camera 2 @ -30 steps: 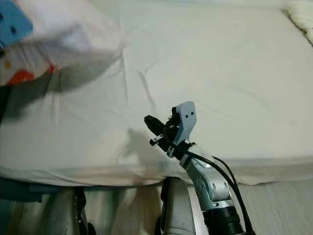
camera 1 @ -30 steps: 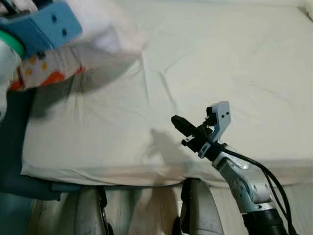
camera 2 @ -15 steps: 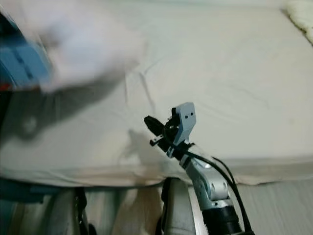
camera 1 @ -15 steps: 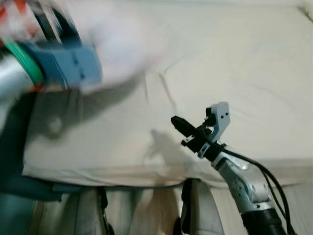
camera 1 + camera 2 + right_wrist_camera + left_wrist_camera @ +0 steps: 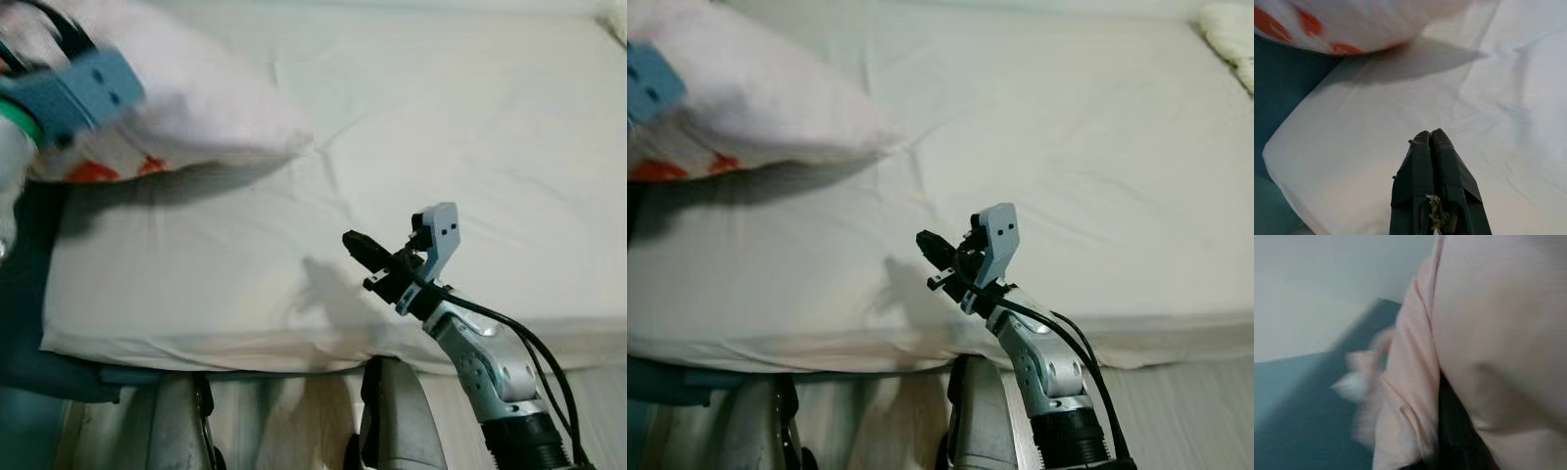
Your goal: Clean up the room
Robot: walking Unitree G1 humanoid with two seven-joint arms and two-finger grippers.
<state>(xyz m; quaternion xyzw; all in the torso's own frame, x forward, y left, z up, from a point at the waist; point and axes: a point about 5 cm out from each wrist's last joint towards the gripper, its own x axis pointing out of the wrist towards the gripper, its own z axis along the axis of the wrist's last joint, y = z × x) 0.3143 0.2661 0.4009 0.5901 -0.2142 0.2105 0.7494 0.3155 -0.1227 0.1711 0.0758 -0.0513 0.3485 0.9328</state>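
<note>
Pillow [image 5: 186, 108] at ten o'clock on the bed [image 5: 470, 127], long axis running nine to three, orange-patterned underside lifted clear of the sheet. Left gripper [image 5: 44, 59] clenched on its nine-o'clock end, pink fabric pressed against one black finger in the wrist view. Right gripper [image 5: 364, 249] near five o'clock, fingers pressed together, empty, well apart from the pillow. Nothing between them but creased sheet.

Left gripper [image 5: 39, 59] in front of pillow [image 5: 754, 98], cut by frame edge; finger state unreadable. Pillow's far end cropped beside it. Left wrist view blurred: fabric close-up, detail indistinct.
</note>
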